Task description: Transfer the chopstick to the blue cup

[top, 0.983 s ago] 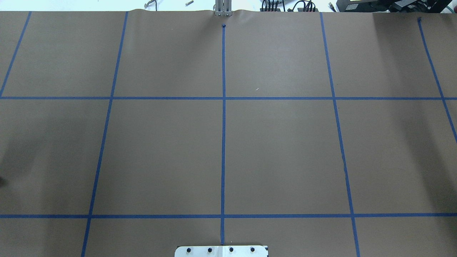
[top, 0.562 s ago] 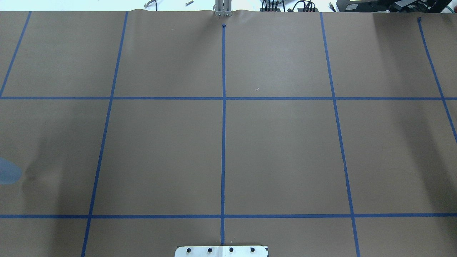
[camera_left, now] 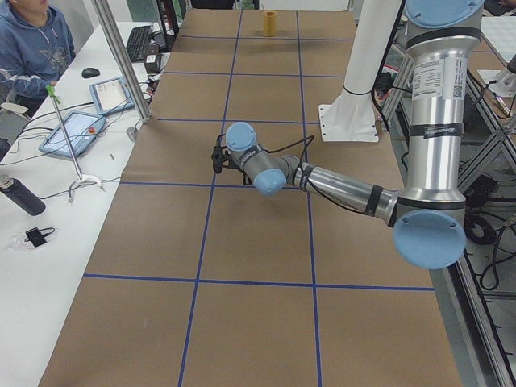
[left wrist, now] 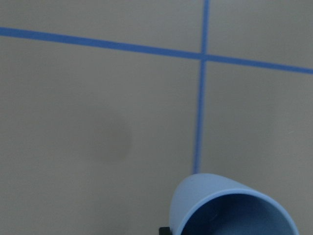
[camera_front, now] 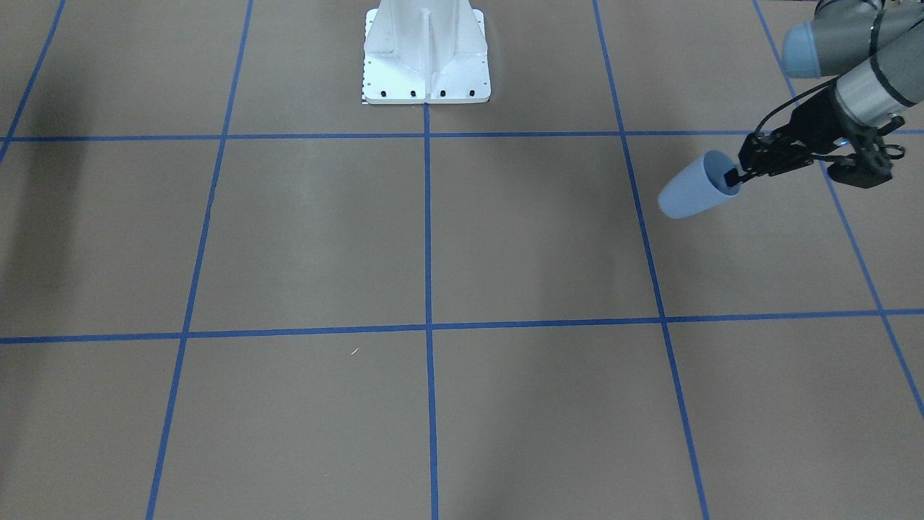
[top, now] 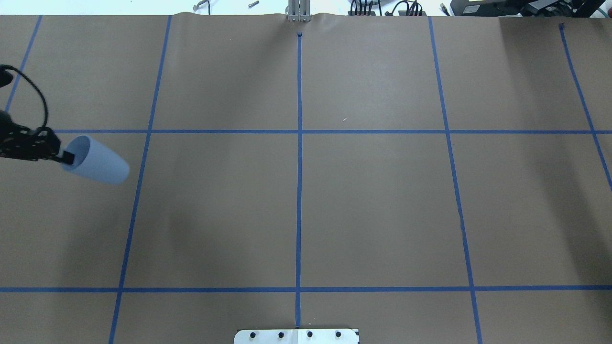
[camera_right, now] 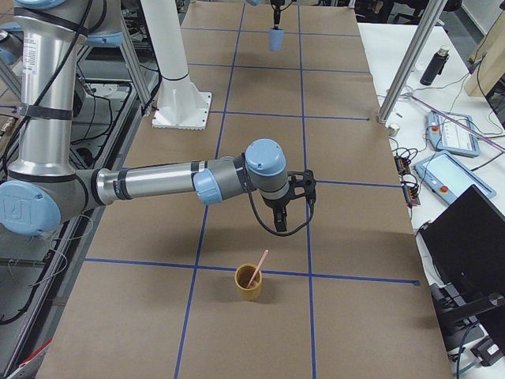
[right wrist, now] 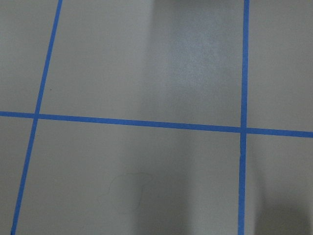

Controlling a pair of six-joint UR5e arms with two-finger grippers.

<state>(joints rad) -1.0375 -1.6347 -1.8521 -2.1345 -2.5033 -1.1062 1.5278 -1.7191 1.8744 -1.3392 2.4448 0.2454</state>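
My left gripper (top: pixel 67 157) is shut on the rim of the pale blue cup (top: pixel 98 162) and holds it above the table at the left side. One finger is inside the cup. The gripper (camera_front: pixel 730 177) and the cup (camera_front: pixel 691 191) also show in the front view, and the cup's mouth (left wrist: pixel 234 208) in the left wrist view. A pale pink chopstick (camera_right: pixel 258 268) stands tilted in a yellow-brown cup (camera_right: pixel 250 283) at the table's right end. My right gripper (camera_right: pixel 284 223) hangs above and just behind that cup; it is wide open.
The table is brown paper with a grid of blue tape lines (top: pixel 299 167). The white robot base (camera_front: pixel 426 54) stands at the near middle edge. A side table holds tablets (camera_left: pixel 72 129) and a bottle (camera_left: pixel 20 196). An operator (camera_left: pixel 32 48) sits by it.
My left gripper with the blue cup has come into the overhead view from the left edge and moved toward the far side. Before, only a blue blur showed at that edge.
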